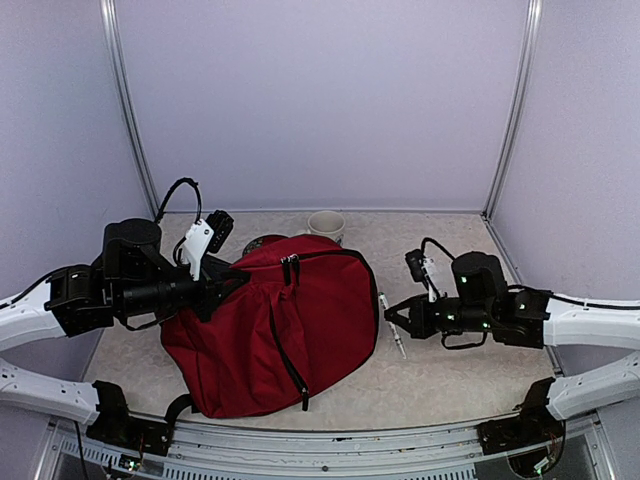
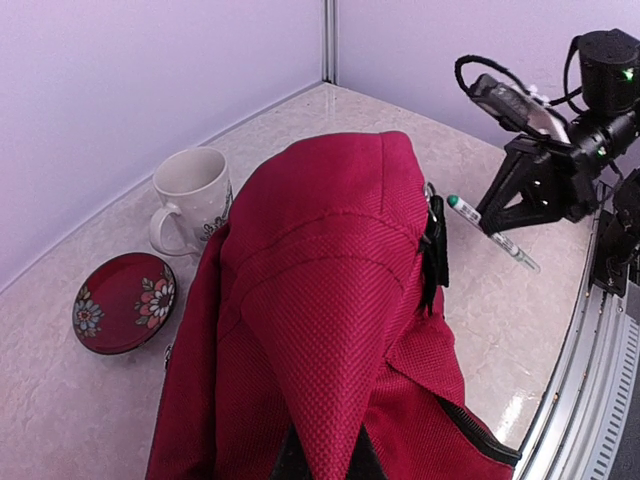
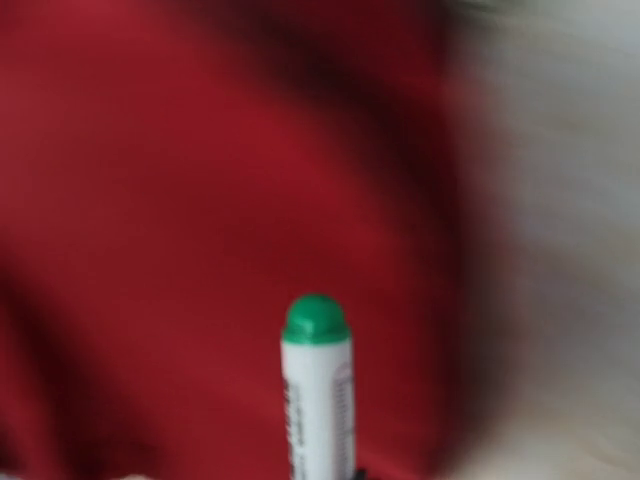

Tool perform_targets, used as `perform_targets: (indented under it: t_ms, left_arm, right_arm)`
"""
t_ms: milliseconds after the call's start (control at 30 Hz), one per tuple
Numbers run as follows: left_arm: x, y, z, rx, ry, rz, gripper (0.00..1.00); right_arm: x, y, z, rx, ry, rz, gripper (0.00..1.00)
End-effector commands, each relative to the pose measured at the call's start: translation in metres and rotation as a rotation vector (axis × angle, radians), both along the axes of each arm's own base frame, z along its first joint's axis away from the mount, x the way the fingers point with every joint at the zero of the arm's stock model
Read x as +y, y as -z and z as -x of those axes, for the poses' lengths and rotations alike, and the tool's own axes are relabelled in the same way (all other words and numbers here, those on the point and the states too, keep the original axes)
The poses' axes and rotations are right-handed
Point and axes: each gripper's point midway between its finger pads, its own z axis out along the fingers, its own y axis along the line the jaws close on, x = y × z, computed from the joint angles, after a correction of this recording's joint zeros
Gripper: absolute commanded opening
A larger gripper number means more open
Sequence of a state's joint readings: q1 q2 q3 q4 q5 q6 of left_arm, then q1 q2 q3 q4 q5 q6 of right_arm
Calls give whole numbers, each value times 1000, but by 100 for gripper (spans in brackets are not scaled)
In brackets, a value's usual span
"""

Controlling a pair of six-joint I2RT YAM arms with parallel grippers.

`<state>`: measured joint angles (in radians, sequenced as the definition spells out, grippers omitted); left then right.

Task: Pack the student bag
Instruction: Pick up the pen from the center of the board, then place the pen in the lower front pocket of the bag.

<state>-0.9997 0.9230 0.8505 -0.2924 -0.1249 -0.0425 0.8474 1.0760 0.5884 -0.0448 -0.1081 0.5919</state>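
Two arms are leaning in over the table (image 1: 450,385) from opposite sides, and the student bag (image 1: 300,330) is lying between them in the middle of the surface, its dark-red fabric slumping and a black zipper line running down its front. On the bag's upper left edge the left gripper (image 1: 218,290) is pinching the cloth: in the left wrist view a fold of red fabric is rising in a ridge toward the camera, so the claw is sitting clamped tight on it, though the fingertips are mostly hiding beneath the fold. Just beside the bag's right edge the right gripper (image 1: 398,318) is squeezing a white marker (image 3: 317,400) around its middle, jaws drawn in narrow on the barrel, with the green cap pointing toward the bag; whether the marker's far end is touching the table cannot be told. Behind the bag a white mug (image 1: 326,225) is standing upright, and a small red plate (image 2: 122,302) with painted flowers is sitting just beside it, partly tucked behind the bag's top edge in the overhead view
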Motion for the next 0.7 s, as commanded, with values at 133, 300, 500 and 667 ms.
perform_targets:
  t_ms: [133, 300, 500, 667]
  left_arm:
    - [-3, -41, -8, -85, -24, 139, 0]
    - [-4, -43, -8, -81, -18, 153, 0]
    - [-3, -46, -5, -81, -10, 165, 0]
    - [-5, -47, -4, -82, -3, 173, 0]
  right_arm:
    - [128, -106, 89, -468, -522, -328, 0]
    - [176, -87, 87, -486, -594, -327, 0]
    - [202, -61, 81, -481, -635, -307, 0]
    - [219, -56, 84, -440, -673, -345, 0]
